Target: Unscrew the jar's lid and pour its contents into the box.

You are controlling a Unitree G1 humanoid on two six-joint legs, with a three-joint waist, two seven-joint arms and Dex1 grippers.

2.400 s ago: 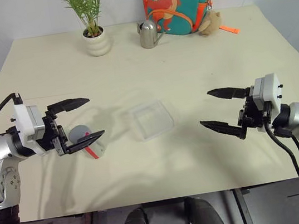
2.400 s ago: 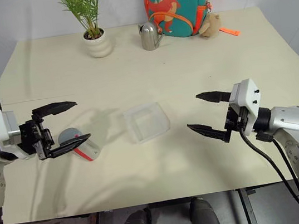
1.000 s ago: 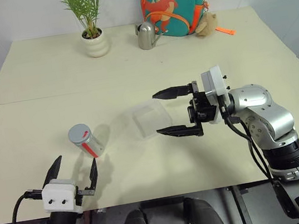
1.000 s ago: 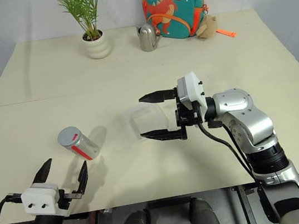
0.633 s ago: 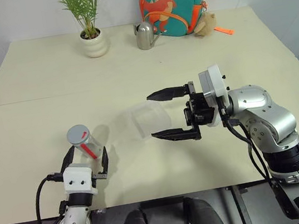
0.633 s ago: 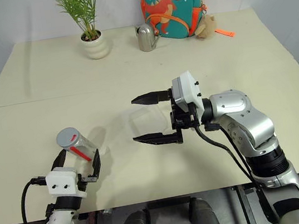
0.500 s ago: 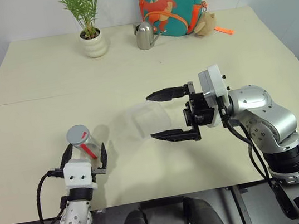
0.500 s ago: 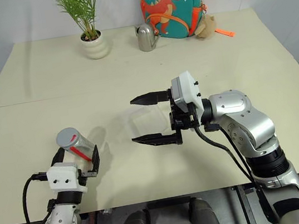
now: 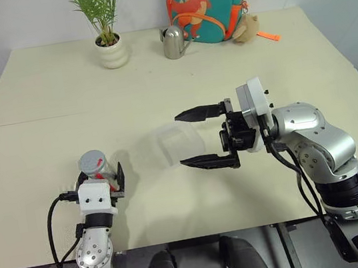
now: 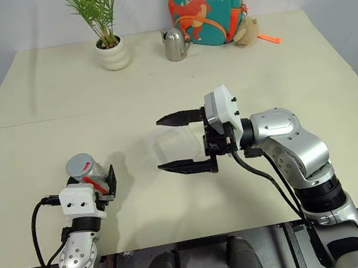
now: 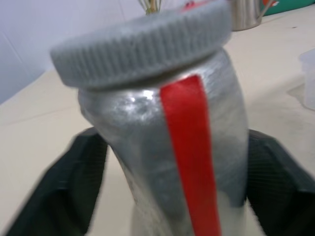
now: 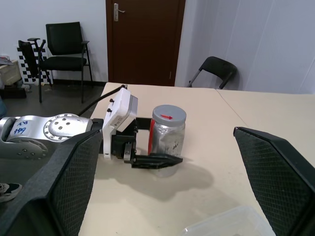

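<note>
The left gripper (image 10: 94,182), wide open a second ago, now clenches the jar (image 10: 85,173) at seven o'clock, steadying it under the lid (image 11: 142,44) while the right gripper (image 10: 181,140) stays open.

Grey ribbed lid (image 11: 142,42) tops the red-striped clear jar (image 11: 182,152).

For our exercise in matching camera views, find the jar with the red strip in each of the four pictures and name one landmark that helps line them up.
Left eye view: jar near the table's front left, between the left tool's fingers.
Right eye view: jar at the same front-left spot.
Left wrist view: jar close up, grey lid on top.
Right wrist view: jar in the middle distance, upright.
Shared landmark: the red strip on its side.
</note>
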